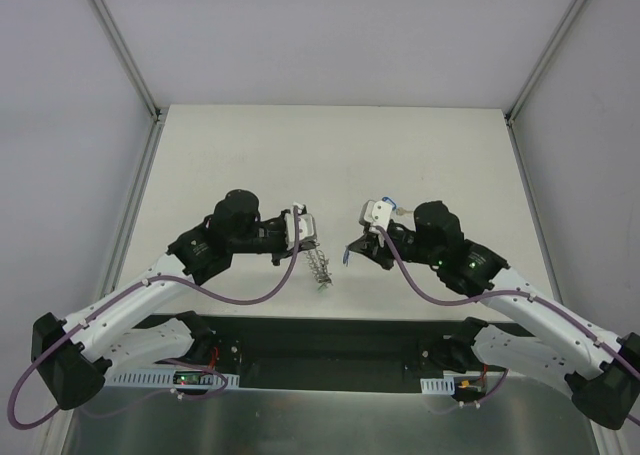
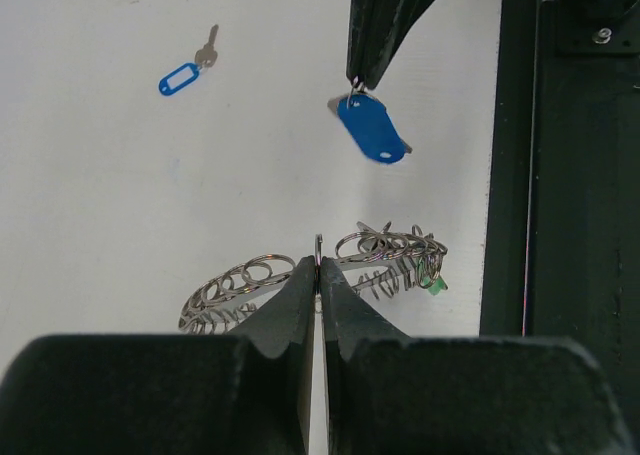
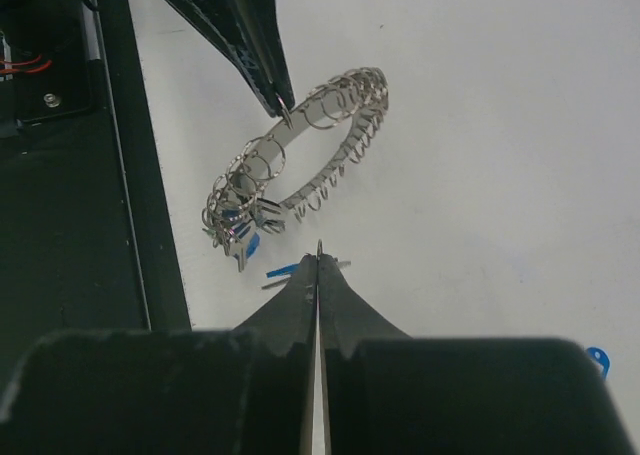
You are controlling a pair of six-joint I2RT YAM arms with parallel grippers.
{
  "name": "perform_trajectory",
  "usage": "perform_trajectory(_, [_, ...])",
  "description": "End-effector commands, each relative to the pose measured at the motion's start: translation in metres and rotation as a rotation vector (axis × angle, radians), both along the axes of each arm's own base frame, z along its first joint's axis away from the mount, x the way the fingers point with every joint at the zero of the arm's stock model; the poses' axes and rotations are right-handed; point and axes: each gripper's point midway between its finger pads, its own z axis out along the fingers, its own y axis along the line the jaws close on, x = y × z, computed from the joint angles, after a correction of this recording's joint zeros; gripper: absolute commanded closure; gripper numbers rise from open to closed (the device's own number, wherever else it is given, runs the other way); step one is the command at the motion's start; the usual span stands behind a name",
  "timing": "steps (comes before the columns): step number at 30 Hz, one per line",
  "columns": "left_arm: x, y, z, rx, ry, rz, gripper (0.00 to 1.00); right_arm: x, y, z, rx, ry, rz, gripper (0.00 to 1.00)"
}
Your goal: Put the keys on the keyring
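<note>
Over the white table (image 1: pixel 250 155), near its front edge, hung the keyring (image 2: pixel 390 247): a silvery, open-centred band fringed with small wire loops. The left gripper (image 2: pixel 318 265) was clenched on its rim. Nearby, the right gripper (image 2: pixel 360 75) pinched a blue-tagged key (image 2: pixel 372 130).

Silvery keyring (image 2: pixel 392 245); keys (image 2: pixel 372 130) silver, tags blue, one green; white table (image 2: pixel 100 195).
</note>
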Motion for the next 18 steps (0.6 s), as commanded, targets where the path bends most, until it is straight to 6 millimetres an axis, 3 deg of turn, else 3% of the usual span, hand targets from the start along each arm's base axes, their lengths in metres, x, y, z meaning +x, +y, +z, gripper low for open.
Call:
perform_trajectory(1, [-0.005,-0.021,0.046,-0.126,-0.089,-0.140,1.00,-0.012,0.014,0.024,0.108,-0.047,0.106,0.99])
perform_trajectory(18, [-0.022,-0.024,0.039,-0.244,-0.054,-0.345,1.00,-0.022,0.035,0.036,0.128,-0.096,0.206,0.99])
